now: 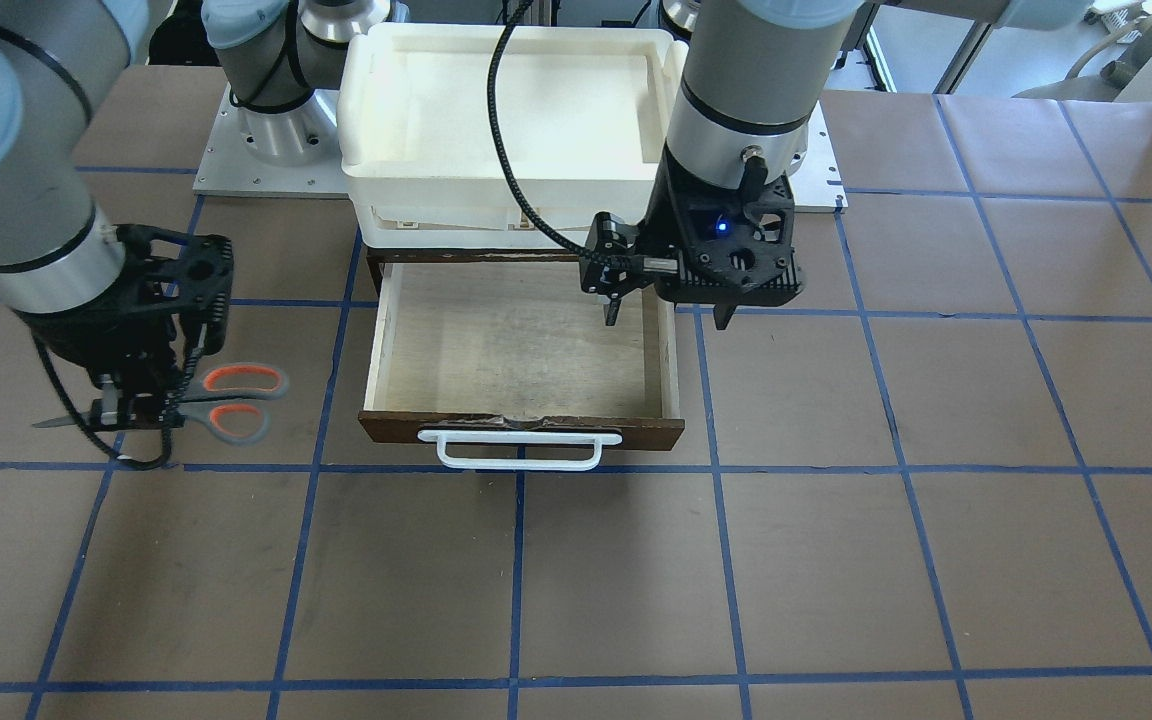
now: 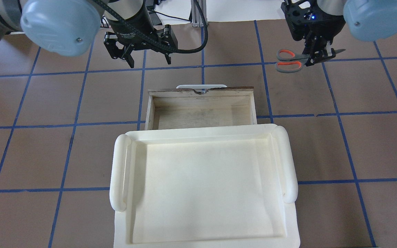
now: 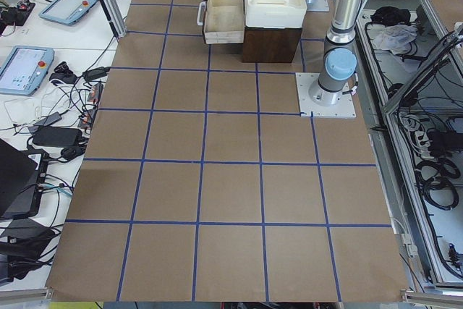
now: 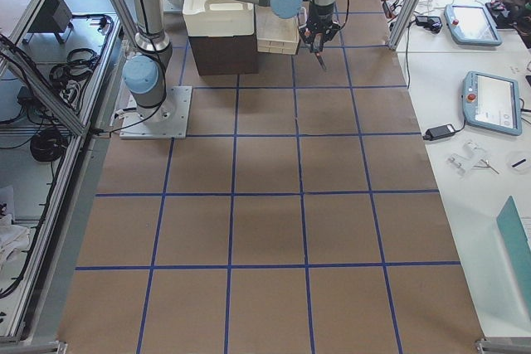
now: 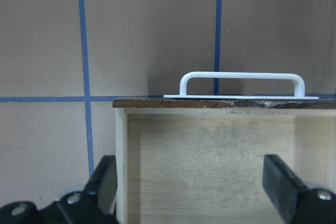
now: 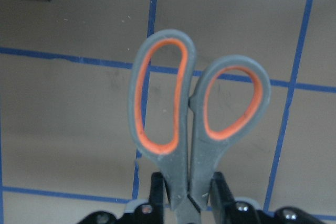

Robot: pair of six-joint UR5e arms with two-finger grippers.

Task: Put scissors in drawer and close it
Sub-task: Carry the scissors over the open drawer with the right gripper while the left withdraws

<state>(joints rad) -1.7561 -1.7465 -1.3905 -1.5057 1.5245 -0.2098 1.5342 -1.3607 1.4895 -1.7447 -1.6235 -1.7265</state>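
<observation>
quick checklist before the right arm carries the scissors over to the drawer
1. right gripper shut on scissors: ok
2. drawer pulled open: ok
3. drawer floor bare: ok
4. left gripper clear of the drawer: not ok, it hangs open above the drawer's wall on the robot's left
5. white handle free for closing afterwards: ok
</observation>
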